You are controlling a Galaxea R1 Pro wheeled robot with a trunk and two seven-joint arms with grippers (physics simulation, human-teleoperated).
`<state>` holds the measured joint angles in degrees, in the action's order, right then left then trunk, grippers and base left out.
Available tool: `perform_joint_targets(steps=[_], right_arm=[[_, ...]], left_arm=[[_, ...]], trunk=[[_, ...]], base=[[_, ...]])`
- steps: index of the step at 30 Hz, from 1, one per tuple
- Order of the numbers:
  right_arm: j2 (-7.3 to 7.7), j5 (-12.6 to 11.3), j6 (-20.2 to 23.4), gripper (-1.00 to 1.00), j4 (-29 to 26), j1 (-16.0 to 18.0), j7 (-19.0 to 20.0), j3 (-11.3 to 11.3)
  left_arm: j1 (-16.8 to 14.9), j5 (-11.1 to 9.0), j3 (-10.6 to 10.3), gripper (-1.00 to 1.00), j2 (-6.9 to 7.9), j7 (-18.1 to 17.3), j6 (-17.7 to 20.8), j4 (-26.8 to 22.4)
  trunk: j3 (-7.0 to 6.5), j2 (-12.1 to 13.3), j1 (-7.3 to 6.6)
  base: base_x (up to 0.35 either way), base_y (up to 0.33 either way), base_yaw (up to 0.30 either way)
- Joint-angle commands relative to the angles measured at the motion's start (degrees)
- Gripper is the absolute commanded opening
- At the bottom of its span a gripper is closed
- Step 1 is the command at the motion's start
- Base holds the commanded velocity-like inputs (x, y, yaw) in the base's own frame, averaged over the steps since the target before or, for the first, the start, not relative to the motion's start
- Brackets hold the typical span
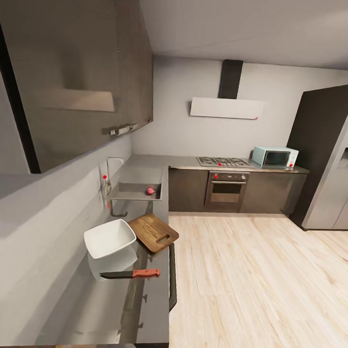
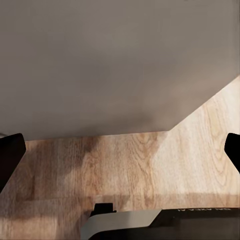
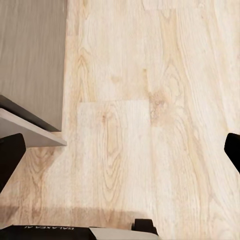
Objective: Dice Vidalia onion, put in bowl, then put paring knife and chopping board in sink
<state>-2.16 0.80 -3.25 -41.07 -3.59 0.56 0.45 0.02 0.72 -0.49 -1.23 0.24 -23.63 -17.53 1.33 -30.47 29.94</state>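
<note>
The pinkish-red Vidalia onion (image 1: pixel 150 191) lies in the steel sink (image 1: pixel 133 194), beside the chrome tap (image 1: pixel 108 171). Nearer to me on the grey countertop (image 1: pixel 105 308) sits the dark-brown chopping board (image 1: pixel 153 232), its corner hanging a little over the front edge. The white square bowl (image 1: pixel 110 238) touches the board's left side. The paring knife (image 1: pixel 132 274) lies flat in front of the bowl, orange handle towards the floor side. My left gripper (image 2: pixel 120 155) is open over wooden floor next to a grey cabinet front. My right gripper (image 3: pixel 120 155) is open above bare floor.
A dark counter at the back carries a hob (image 1: pixel 223 162) and a microwave (image 1: pixel 275 157), with an oven (image 1: pixel 226 187) below. A tall fridge (image 1: pixel 335 167) stands at the right. Wall cabinets (image 1: pixel 82 72) hang over the countertop. Light wooden floor (image 1: pixel 260 285) spreads to the right.
</note>
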Motion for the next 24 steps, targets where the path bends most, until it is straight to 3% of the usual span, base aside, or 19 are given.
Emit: perform_joint_targets(steps=[1, 17, 24], right_arm=[[-0.01, 0.1, -0.1, 1.0, -0.1, 0.0, 0.1, 0.0], [-0.04, 0.1, -0.1, 1.0, -0.1, 0.0, 0.1, 0.0], [0.01, 0.1, -0.1, 1.0, -0.1, 0.0, 0.1, 0.0]], left_arm=[[0.0, 0.1, 0.0, 1.0, 0.0, 0.0, -0.1, -0.1], [0.0, 0.1, 0.0, 1.0, 0.0, 0.0, -0.1, -0.1], [0.0, 0.1, -0.1, 1.0, 0.08, -0.1, -0.2, -0.1]], trunk=[[-0.1, 0.3, -0.2], [-2.97, 6.7, -3.71], [-2.97, 6.7, -3.71]], base=[[0.0, 0.0, 0.0], [0.0, 0.0, 0.0], [0.0, 0.0, 0.0]])
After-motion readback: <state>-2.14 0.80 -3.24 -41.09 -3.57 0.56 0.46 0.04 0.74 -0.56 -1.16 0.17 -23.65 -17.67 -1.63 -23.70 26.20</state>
